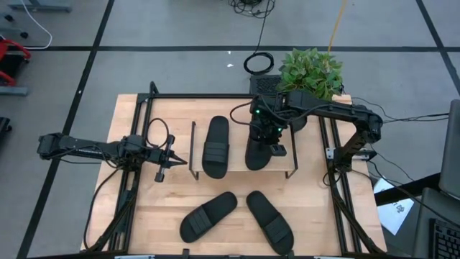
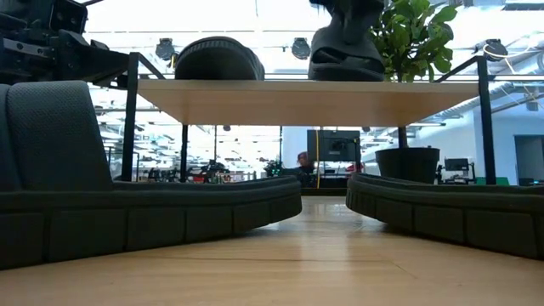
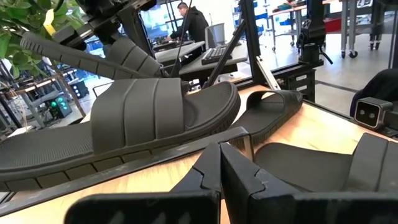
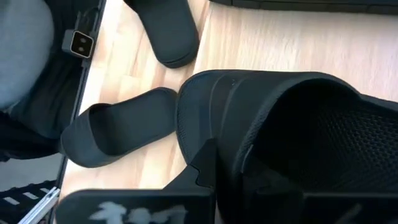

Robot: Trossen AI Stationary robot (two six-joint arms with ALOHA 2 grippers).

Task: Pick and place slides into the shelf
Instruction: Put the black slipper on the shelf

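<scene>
Now the right gripper (image 1: 264, 137) was clamped on a slide's (image 1: 260, 152) strap — tipping it onto the shelf (image 1: 237, 108) beside one (image 1: 215, 146) already set — while the left gripper (image 1: 172, 160), pinched shut on nothing, waited clear.

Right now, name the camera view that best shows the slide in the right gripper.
The high view: the right gripper is shut on the held slide, over the shelf beside another slide. The right wrist view fills with its strap; the low view shows its end; the left wrist view shows part of its sole.
</scene>
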